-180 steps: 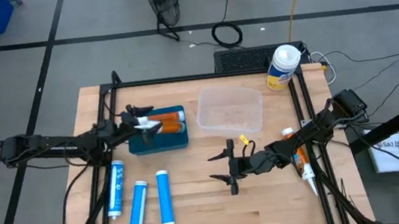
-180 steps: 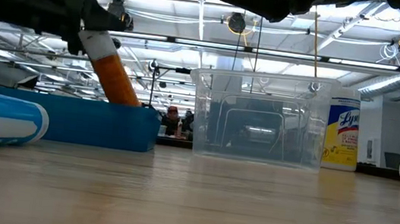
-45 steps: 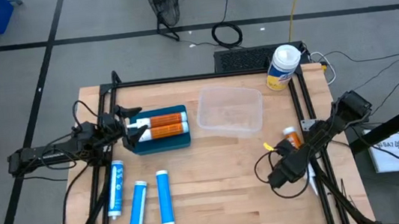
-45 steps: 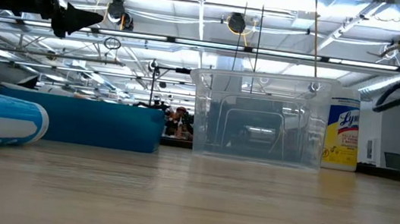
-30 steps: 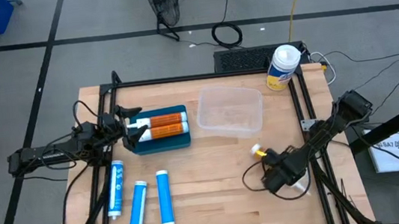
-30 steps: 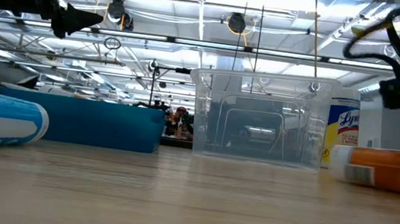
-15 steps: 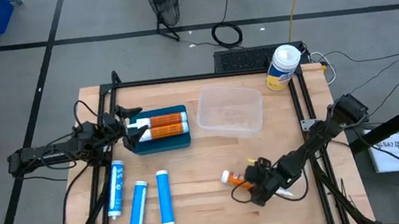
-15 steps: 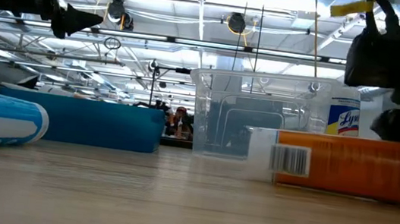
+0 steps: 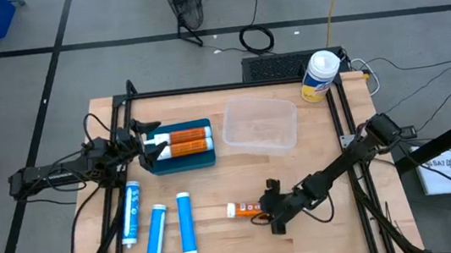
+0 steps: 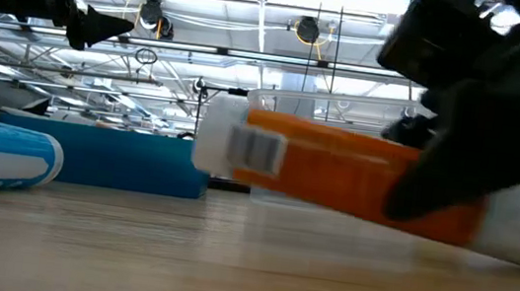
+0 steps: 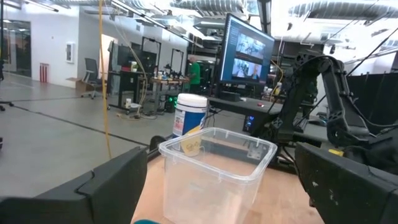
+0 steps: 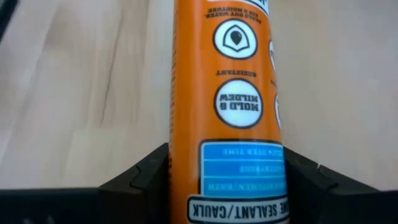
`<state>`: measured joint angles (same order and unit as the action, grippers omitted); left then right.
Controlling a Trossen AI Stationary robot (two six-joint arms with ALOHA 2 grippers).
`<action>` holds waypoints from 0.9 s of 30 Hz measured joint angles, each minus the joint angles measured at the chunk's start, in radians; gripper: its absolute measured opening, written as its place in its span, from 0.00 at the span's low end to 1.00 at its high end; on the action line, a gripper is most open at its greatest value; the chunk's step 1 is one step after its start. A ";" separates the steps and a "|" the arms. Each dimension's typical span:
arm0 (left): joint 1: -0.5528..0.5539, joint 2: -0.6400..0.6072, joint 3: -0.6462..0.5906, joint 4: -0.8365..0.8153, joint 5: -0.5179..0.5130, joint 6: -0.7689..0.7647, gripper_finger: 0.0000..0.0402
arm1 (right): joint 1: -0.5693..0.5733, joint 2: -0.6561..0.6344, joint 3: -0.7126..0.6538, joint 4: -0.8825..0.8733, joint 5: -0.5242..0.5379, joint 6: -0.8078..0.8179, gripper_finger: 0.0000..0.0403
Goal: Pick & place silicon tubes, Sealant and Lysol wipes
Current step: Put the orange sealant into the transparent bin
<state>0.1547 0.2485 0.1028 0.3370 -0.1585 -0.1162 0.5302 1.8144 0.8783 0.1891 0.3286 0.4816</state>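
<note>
High view: my right gripper (image 9: 271,211) clamps the sealant tube (image 9: 248,209) lower centre, bare table (image 9: 240,180) around; left gripper (image 9: 144,142) gapes.

Right arm stretched low across table toward front centre, right gripper (image 9: 267,211) near table surface, fingers (image 12: 144,177) closed on either side of orange sealant tube (image 9: 244,209) lying almost flat. Left arm extended along table's left side, left gripper (image 9: 143,139) raised clear of surface, fingers (image 11: 106,183) spread wide, empty.
</note>
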 joint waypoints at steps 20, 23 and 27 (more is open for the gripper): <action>0.000 0.000 0.000 -0.004 0.000 0.005 0.99 | -0.022 -0.022 -0.004 0.335 -0.033 -0.346 0.50; 0.000 0.000 0.000 -0.004 0.000 0.006 0.99 | -0.033 -0.022 -0.004 0.370 -0.052 -0.364 0.50; 0.000 0.000 0.000 -0.004 0.000 0.006 0.99 | -0.047 -0.022 -0.003 0.412 -0.073 -0.380 0.50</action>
<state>0.1547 0.2485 0.1028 0.3328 -0.1585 -0.1097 0.4832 1.7920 0.8757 0.6013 0.2553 0.1013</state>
